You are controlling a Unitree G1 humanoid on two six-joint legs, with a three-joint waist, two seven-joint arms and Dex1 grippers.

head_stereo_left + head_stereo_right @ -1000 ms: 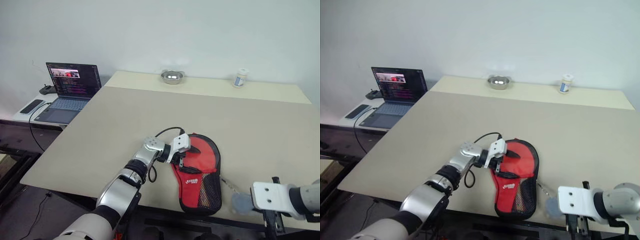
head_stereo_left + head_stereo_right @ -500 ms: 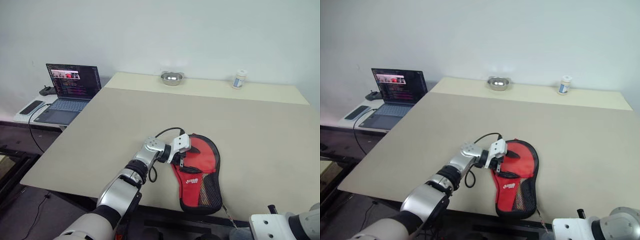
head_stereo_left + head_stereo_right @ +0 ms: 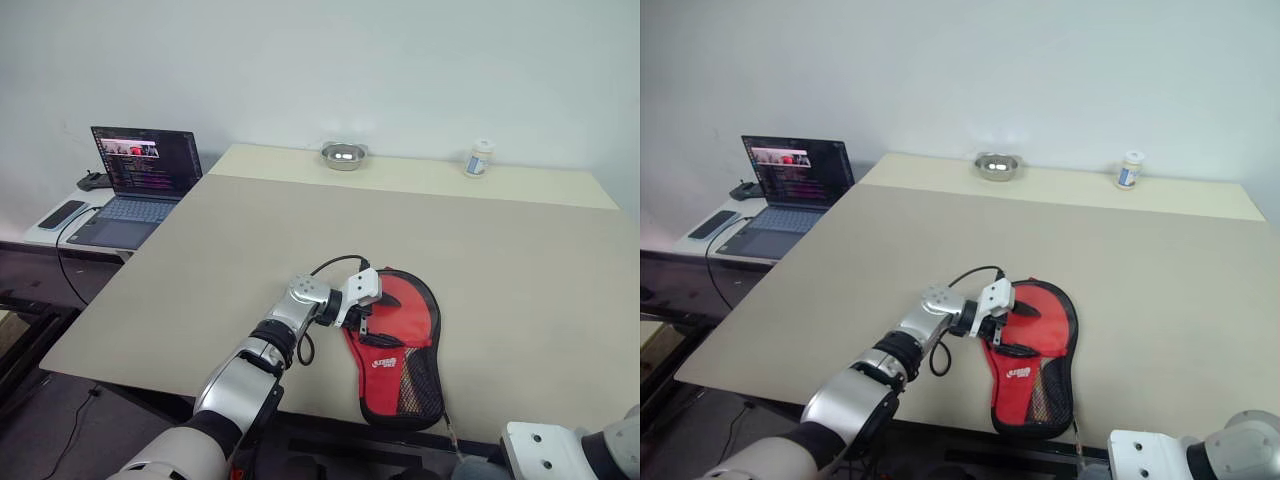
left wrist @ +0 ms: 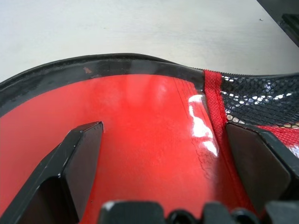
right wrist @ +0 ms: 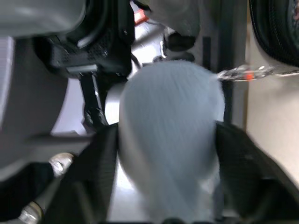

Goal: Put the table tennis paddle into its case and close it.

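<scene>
Lab or office; bare white wall [image 3: 400, 60]; laptop [image 3: 140, 185] on side desk

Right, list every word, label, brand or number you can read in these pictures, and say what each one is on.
No text here can be read for certain.
White logo on the red side of the case: too small to read.
Label on the small white bottle at the table's far edge: blurred, unreadable.
Laptop screen: lines of text and a picture, too small to read.

Bare table [image 3: 520, 260] right of case [image 3: 400, 345], seemingly.
</scene>
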